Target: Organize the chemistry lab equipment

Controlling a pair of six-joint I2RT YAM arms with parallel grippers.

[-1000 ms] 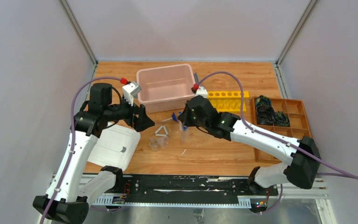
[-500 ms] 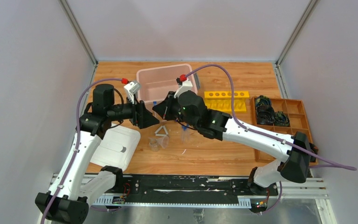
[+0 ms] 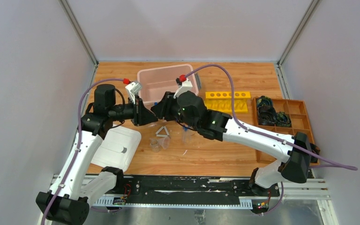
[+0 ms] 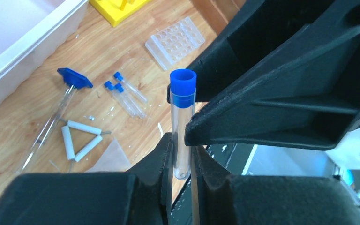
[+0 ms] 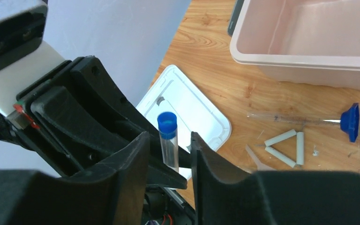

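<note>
Blue-capped tube (image 4: 183, 131): small, clear, thin-walled, upright in mid-air with cap on top, above the wooden table (image 3: 215, 154) and in front of the pink bin (image 5: 309, 70). Likely very light, stiff and smooth, so it can slip or swivel in a pinch. Looks like plastic, but it could crack if squeezed hard.

Left gripper (image 4: 182, 154) is clamped on the lower part of the tube body, fingers tight on both sides. The rounded end sits between the fingers. A low hold means the capped end is free to tip. Mid-body or just under the cap would be a steadier hold.

Right gripper (image 5: 168, 140) straddles the same tube from the other side. Its fingers stand narrowly apart with a gap showing on each side of the glass, so it is not gripping. Reads as a handover with the left carrying the load.

On the table below:
- more loose tubes (image 4: 124, 96) lie side by side, touching
- white triangle (image 4: 79, 138) is near them
- blue-tipped rod (image 4: 56, 117) lies just beside the triangle
- clear tube rack (image 4: 176, 42) is farther out, yellow rack (image 3: 227, 101) beyond it
- white lid (image 5: 192, 108) lies flat under the grippers' side of the table

The rod is thin and probably brittle: take it mid-shaft, gently.
</note>
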